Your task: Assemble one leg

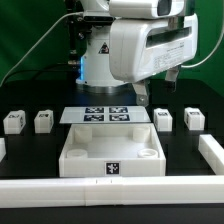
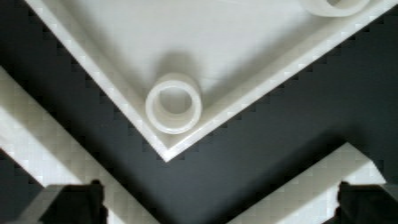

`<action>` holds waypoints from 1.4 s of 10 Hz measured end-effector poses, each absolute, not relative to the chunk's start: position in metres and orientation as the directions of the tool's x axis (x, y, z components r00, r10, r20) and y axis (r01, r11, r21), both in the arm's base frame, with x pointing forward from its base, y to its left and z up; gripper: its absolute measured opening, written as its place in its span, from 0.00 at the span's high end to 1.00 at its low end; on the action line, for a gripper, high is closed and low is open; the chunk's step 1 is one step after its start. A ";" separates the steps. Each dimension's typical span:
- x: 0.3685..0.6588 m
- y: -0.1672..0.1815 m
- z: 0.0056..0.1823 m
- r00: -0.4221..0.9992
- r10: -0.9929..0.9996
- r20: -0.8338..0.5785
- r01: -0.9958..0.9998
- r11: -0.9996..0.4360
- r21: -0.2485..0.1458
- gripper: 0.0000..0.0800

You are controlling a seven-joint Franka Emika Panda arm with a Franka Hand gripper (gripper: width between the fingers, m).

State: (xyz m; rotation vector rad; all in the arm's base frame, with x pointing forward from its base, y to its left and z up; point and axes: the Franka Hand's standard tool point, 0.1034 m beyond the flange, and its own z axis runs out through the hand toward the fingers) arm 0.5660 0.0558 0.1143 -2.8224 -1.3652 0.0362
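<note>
Four small white legs with tags stand in a row on the black table: two at the exterior view's left (image 1: 12,122) (image 1: 43,121) and two at its right (image 1: 164,120) (image 1: 194,119). The large white square tray-like part (image 1: 75,153) lies in front, between them. My gripper (image 1: 160,88) hangs above the table by the tray's front right corner, open and empty. In the wrist view the gripper (image 2: 217,206) has its dark fingertips (image 2: 71,205) wide apart, with nothing between them. Below them is a corner of the tray (image 2: 222,45) with a round socket (image 2: 173,104). No leg shows in the wrist view.
The marker board (image 1: 105,115) lies flat behind the tray. A white rail (image 1: 60,187) runs along the front edge, and another (image 1: 212,150) stands at the exterior view's right. The arm's body fills the upper middle.
</note>
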 end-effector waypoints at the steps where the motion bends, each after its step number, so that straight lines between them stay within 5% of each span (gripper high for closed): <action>1: 0.566 0.056 0.114 0.621 0.784 -0.018 0.784 -0.621 -0.016 0.19; 9: 0.565 0.056 0.113 0.617 0.787 -0.015 0.787 -0.617 -0.014 0.19; 14: 0.520 0.039 0.095 0.550 0.835 -0.026 0.835 -0.550 -0.021 0.19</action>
